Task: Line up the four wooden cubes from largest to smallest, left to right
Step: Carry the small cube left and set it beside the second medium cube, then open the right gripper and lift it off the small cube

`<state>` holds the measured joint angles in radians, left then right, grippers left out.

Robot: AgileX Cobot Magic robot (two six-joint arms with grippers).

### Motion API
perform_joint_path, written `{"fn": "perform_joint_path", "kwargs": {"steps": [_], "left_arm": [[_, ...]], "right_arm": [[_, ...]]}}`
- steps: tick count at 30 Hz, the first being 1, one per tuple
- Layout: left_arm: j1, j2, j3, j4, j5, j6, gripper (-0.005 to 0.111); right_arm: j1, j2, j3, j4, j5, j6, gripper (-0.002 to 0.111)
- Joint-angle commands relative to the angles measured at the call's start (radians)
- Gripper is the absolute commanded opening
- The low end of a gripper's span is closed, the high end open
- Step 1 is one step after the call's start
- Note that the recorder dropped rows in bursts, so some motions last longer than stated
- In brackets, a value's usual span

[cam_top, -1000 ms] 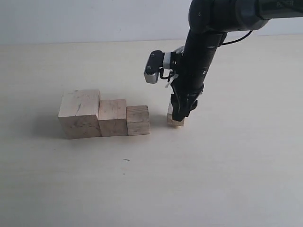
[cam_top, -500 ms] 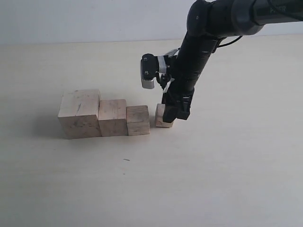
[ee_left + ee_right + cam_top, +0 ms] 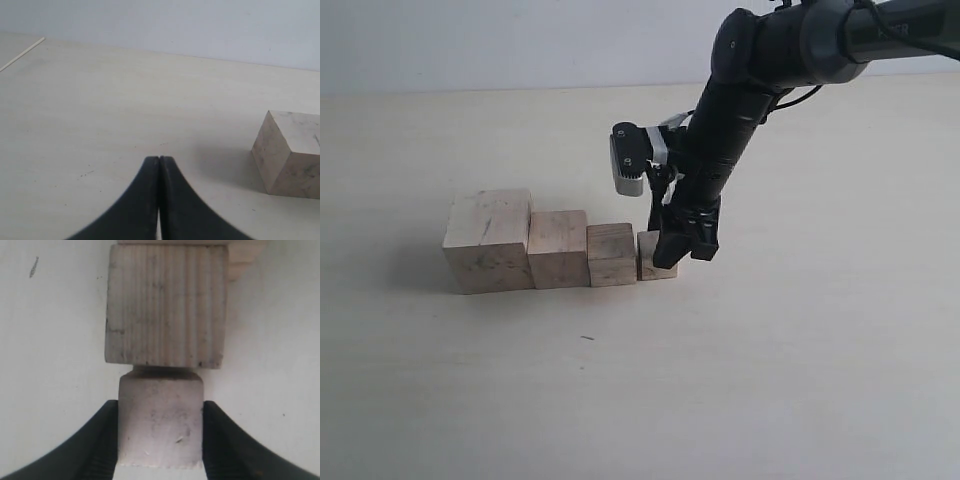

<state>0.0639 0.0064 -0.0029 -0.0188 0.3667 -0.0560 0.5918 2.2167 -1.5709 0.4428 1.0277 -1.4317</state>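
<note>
The right gripper (image 3: 160, 440) clamps the smallest cube (image 3: 161, 425) on the table (image 3: 770, 380); just beyond, right against it, sits the third cube (image 3: 165, 305); then the second cube (image 3: 558, 249) and largest cube (image 3: 487, 240), all in one row; the left gripper (image 3: 159, 160) is closed, holding nothing.

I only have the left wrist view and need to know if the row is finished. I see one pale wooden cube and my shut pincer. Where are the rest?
Observer: In the exterior view, the largest pale wooden cube, the second cube and the third cube stand in a descending row, left to right.
Operator: And the smallest?
Observer: The smallest pale wooden cube sits right of the third cube, close against it.
Operator: Released?
Observer: No, the right pincer is shut on it.
</note>
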Motion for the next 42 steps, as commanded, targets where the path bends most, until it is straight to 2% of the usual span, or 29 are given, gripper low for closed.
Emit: {"fn": "perform_joint_path", "kwargs": {"steps": [1,10,13,20,23,29,32,38,40,42], "left_arm": [[-0.006,-0.006,0.003,0.0,-0.012,-0.004,0.0],[-0.006,-0.006,0.003,0.0,-0.012,-0.004,0.0],[-0.006,-0.006,0.003,0.0,-0.012,-0.004,0.0],[-0.006,-0.006,0.003,0.0,-0.012,-0.004,0.0],[-0.006,-0.006,0.003,0.0,-0.012,-0.004,0.0],[-0.006,-0.006,0.003,0.0,-0.012,-0.004,0.0],[-0.006,-0.006,0.003,0.0,-0.012,-0.004,0.0],[-0.006,-0.006,0.003,0.0,-0.012,-0.004,0.0],[-0.006,-0.006,0.003,0.0,-0.012,-0.004,0.0],[-0.006,-0.006,0.003,0.0,-0.012,-0.004,0.0]], "right_arm": [[0.001,0.008,-0.003,0.031,-0.005,-0.007,0.0],[0.001,0.014,-0.003,0.051,-0.013,-0.007,0.002],[0.001,0.014,-0.003,0.051,-0.013,-0.007,0.011],[0.001,0.014,-0.003,0.051,-0.013,0.011,0.049],[0.001,0.014,-0.003,0.055,-0.025,0.043,0.057],[0.001,0.004,-0.003,0.048,-0.027,0.126,0.066],[0.001,-0.025,-0.003,0.044,-0.027,0.161,0.066],[0.001,-0.113,-0.003,-0.105,-0.024,0.399,0.066],[0.001,-0.125,-0.003,-0.131,0.012,0.551,0.058],[0.001,-0.127,-0.003,-0.155,0.067,0.667,0.035]]}}
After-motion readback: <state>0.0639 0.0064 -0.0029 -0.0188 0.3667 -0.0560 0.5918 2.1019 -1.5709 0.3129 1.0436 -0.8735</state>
